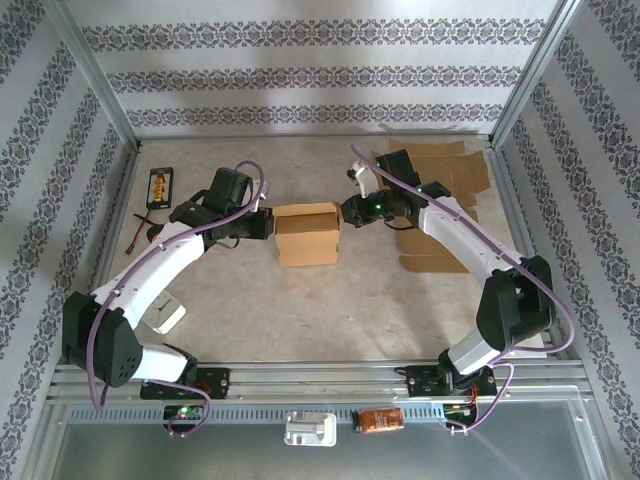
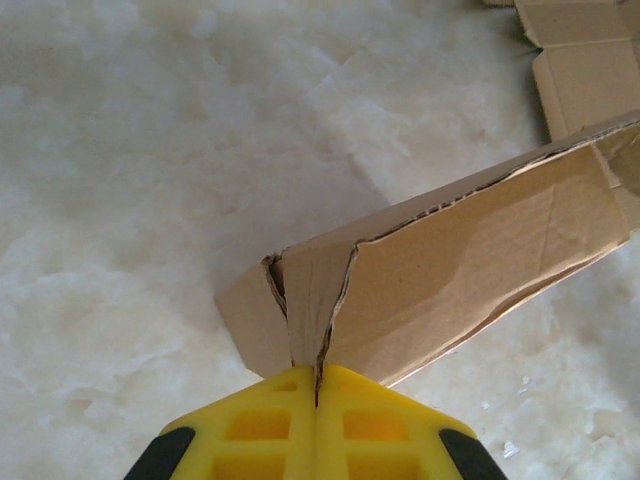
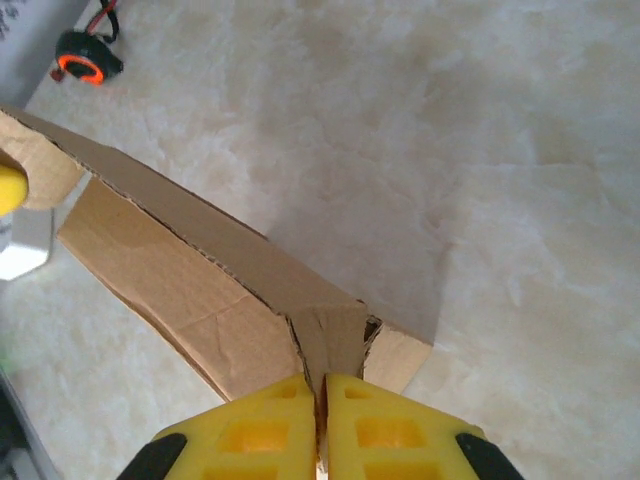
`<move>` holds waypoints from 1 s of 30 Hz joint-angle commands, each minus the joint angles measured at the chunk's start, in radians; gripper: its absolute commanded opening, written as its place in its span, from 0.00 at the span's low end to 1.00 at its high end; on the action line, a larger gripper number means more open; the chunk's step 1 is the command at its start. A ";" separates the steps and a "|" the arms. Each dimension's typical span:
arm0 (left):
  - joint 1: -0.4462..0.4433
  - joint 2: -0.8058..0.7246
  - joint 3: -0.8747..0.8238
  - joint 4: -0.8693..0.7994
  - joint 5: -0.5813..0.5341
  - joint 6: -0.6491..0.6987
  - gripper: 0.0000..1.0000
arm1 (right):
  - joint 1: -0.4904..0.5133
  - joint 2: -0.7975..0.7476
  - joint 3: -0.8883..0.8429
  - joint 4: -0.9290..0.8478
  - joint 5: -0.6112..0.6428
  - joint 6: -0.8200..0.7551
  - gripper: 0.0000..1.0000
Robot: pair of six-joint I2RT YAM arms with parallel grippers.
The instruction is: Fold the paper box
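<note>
Brown corrugated cardboard box (image 1: pixel 307 233): top external view. It sits at mid-table with its open side up, directly between the two grippers. The left gripper (image 1: pixel 268 225) meets its left wall and the right gripper (image 1: pixel 345 212) its right wall. This opposed hold probably keeps the walls squared and stops the light carton sliding while the flaps are worked. The left arm runs from its near-left base forward and inward, elbow bent, wrist roughly level and pointing right. The right arm rises from its near-right base, reaches forward and left, wrist pointing left at the box. A pile of flat brown cardboard blanks (image 1: pixel 440 200) lies to the right of the box, partly under the right forearm. A small black rectangular device (image 1: pixel 160 183) rests at the far left, well apart from the work.

Left wrist view. The yellow plastic fingers (image 2: pixel 270 420) are pressed together on a thin cardboard end flap at a corner of the box. The long wall slants away up and to the right, with the pale table surface below it.

Right wrist view. The yellow fingers (image 3: pixel 370 425) are likewise clamped on the end flap at a corner of the box. The long wall runs away up and to the left. A black-and-orange ring (image 3: pixel 80 60) lies at the far upper left.
</note>
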 commanded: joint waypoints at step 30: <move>-0.010 -0.035 -0.106 0.095 0.057 -0.107 0.00 | 0.057 -0.102 -0.251 0.249 0.081 0.467 0.07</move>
